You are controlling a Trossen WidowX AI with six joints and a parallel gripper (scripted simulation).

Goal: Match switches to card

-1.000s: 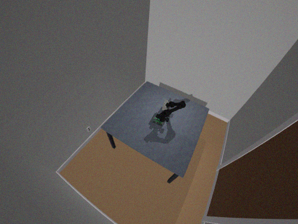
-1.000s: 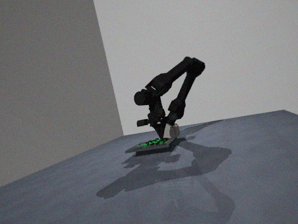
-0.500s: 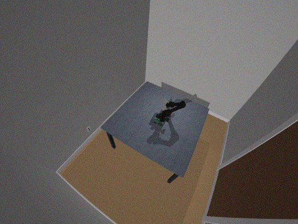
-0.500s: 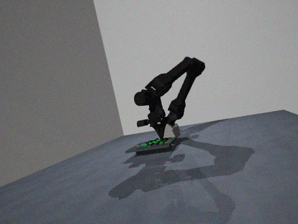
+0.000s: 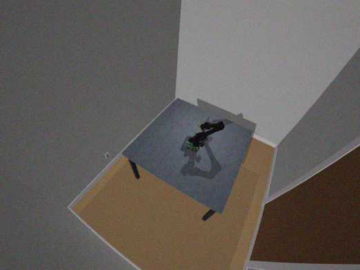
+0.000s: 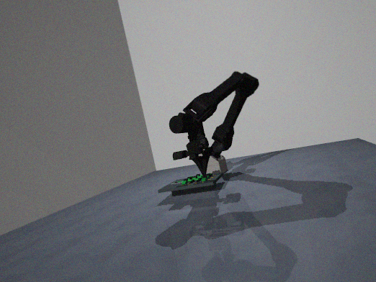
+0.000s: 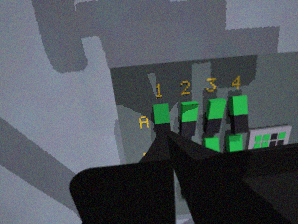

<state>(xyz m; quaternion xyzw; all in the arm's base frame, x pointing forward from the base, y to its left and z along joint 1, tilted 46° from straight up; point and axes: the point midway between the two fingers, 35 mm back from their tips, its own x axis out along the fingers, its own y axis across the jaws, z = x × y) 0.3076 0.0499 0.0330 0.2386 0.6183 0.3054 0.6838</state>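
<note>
Top: grey table [image 5: 221, 172], arm [image 5: 210, 128] bent over switch panel [image 5: 189, 144] near centre. Exterior: gripper [image 6: 206, 174] tip-down over panel's switches, fingers together, nothing held. Wrist: tip against dark half of switch A1 [image 7: 161, 114]; card [image 7: 270, 139] right of grid.

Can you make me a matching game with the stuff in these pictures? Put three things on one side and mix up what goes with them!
Things:
1. tool
2. card
3. table

What fits:
a. blue-grey, with the arm's shadow on it
b. small, with green and dark squares, right of the switches
c. black, shut, tip down at switch A1

Pairs: 1-c, 2-b, 3-a
</note>
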